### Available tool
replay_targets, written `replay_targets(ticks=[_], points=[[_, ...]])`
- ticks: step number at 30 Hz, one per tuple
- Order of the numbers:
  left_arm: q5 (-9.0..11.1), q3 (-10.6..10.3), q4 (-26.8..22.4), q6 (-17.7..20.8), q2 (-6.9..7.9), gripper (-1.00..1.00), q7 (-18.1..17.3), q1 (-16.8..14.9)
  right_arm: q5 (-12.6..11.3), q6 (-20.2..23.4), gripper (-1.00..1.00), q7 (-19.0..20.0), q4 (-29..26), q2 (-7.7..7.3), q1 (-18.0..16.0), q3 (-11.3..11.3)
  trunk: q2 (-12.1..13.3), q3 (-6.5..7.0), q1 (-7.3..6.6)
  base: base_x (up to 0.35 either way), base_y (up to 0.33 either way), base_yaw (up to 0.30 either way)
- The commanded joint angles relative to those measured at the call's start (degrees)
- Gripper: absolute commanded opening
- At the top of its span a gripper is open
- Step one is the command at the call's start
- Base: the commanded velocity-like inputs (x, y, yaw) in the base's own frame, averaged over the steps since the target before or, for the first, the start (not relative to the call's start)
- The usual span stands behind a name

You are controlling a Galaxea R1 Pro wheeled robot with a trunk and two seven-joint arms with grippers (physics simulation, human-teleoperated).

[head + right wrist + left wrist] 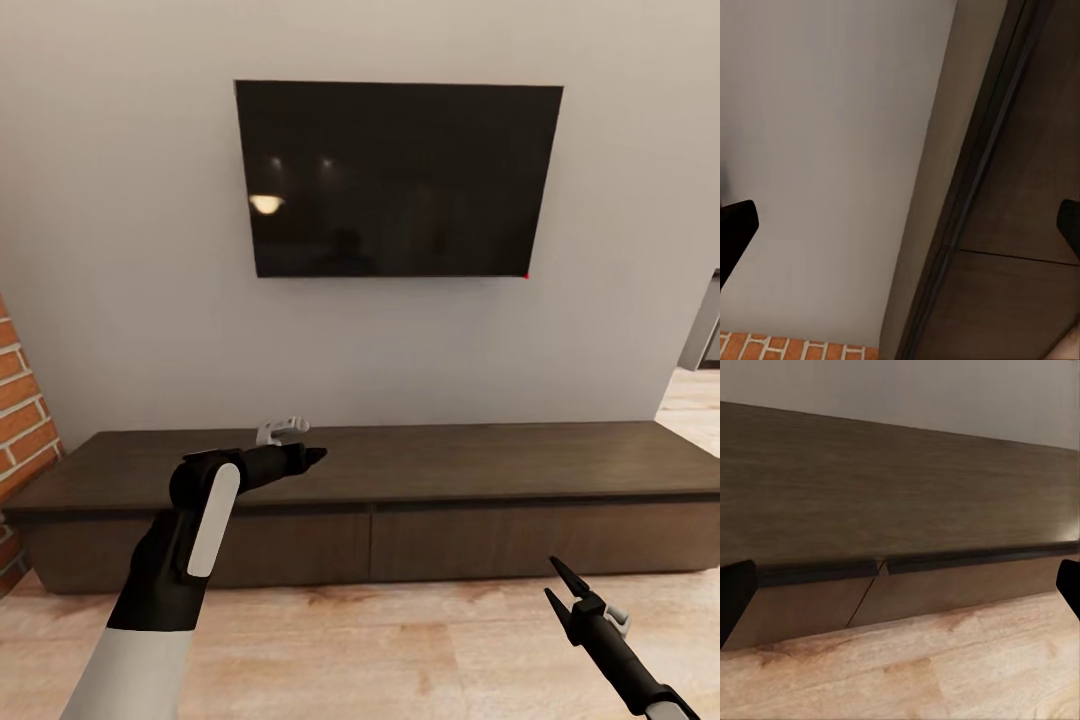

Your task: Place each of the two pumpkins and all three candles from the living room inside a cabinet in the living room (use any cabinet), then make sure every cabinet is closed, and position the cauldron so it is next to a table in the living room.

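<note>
Floor (400,650): light wood planks, visible grain, matte.

Right hand (563,593): low over the floor in front of the cabinet, two thin black pointed fingers spread apart, holding nothing, touching nothing. In the right wrist view both dark fingertips (735,229) sit at opposite frame edges, so wide apart.

Left hand (312,455): raised above the cabinet's top, left of its middle. Fingers look drawn to one point from the head; the left wrist view shows two dark tips (733,600) far apart at the edges. Reads as spread, nothing between them.

Cabinet (450,540): one long, low, dark brown wood-grain unit, flat top, two wide handle-less fronts side by side, both flush. Seam between fronts shows in the left wrist view (862,600).

Behind: one flat black glossy TV (400,180) on a plain grey wall (120,250). Red brick (20,420) at far left.
</note>
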Motion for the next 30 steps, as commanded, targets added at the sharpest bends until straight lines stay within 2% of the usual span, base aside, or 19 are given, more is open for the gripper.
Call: replay_targets(ticks=[1,7,18,30], points=[[-0.02,0.03,-0.03,0.25,-0.02,1.0,-0.04,-0.04,-0.38,0.49,1.0,0.07,0.05,-0.01,-0.03,-0.02,-0.03,-0.06,0.0,0.124,-0.121,0.0],[-0.02,-0.19,0.0,0.25,-0.02,1.0,-0.04,-0.04,-0.38,0.49,1.0,0.05,0.05,-0.02,-0.03,-0.02,-0.03,-0.06,0.0,0.129,-0.127,0.0],[-0.02,-0.4,0.01,0.25,-0.02,1.0,-0.04,-0.04,-0.38,0.29,1.0,0.14,0.01,0.04,-0.03,0.04,-0.03,-0.06,0.0,0.123,-0.021,0.0],[0.03,-0.41,0.01,0.25,-0.02,1.0,-0.04,-0.04,-0.25,0.37,1.0,-0.17,-0.08,-0.01,-0.03,-0.01,-0.03,-0.06,0.0,0.024,-0.001,0.0]])
